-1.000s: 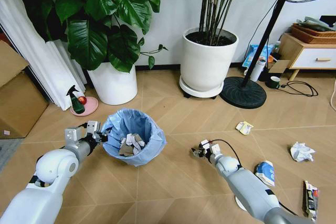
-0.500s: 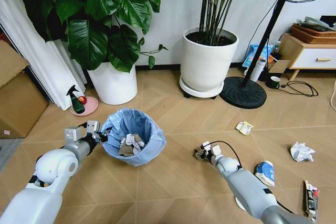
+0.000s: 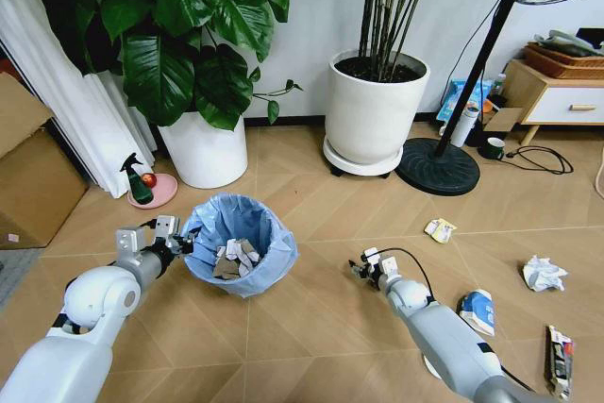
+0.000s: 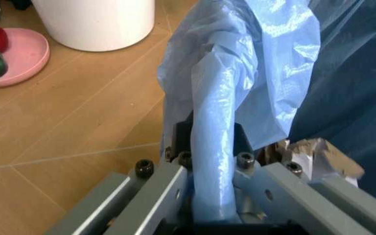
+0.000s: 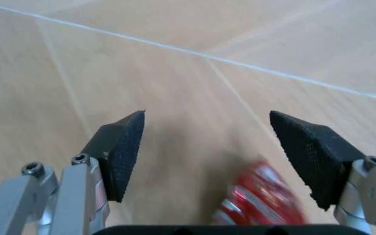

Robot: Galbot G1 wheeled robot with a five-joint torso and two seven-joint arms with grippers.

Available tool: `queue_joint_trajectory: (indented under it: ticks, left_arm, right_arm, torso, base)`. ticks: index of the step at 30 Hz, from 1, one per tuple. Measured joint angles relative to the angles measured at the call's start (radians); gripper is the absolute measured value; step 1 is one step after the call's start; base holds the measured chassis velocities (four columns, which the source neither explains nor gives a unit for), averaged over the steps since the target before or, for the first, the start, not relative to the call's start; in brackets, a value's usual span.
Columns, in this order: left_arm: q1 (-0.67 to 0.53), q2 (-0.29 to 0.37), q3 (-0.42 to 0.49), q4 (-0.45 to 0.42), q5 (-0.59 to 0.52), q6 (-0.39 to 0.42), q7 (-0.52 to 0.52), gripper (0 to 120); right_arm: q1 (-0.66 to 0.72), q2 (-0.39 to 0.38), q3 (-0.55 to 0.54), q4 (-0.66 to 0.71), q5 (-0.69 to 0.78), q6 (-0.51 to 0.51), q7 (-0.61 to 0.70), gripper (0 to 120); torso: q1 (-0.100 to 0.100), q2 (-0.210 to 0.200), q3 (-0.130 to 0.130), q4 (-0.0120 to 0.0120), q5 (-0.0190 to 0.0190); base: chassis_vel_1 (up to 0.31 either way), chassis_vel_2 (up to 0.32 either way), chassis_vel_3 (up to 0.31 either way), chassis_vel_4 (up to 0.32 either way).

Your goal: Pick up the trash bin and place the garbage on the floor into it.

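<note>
- At 9 o'clock of the floor (image 3: 311,327): left gripper (image 3: 176,243) clamped on rim of bin (image 3: 241,243).
- Right gripper (image 5: 207,156): spread wide, empty, over red wrapper (image 5: 260,200).
- Risk: thin bag (image 4: 221,122) may slip; wrapper off-centre, may skid from pads.
- Head view adds paper ball (image 3: 543,273) at 3 o'clock; wrist views add grip detail.

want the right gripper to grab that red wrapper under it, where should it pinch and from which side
Come from above: the red wrapper lies on the floor between the open right gripper's pads, nearer one pad. Centre over it first, then pinch across its crumpled middle, probably the raised part. The left gripper holds the trash bin by its rim.
</note>
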Motion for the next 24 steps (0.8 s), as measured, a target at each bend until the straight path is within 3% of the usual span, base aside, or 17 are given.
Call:
queue_joint_trajectory:
  ticks: [8,24]
  left_arm:
    - [0.01,-0.001,-0.014,-0.006,0.002,-0.002,0.002,0]
    - [0.011,0.001,-0.016,-0.01,0.002,-0.004,0.001,0]
  right_arm:
    - [-0.051,-0.031,0.025,0.047,0.068,-0.049,0.08,73]
    - [-0.058,0.004,0.038,-0.006,0.142,-0.087,0.138,70]
  torso:
    - [0.0,0.0,0.0,-0.0001,0.0003]
    - [0.0,0.0,0.0,0.0,0.0002]
  base:
    - [0.0,0.0,0.0,0.0]
    - [0.0,0.0,0.0,0.0]
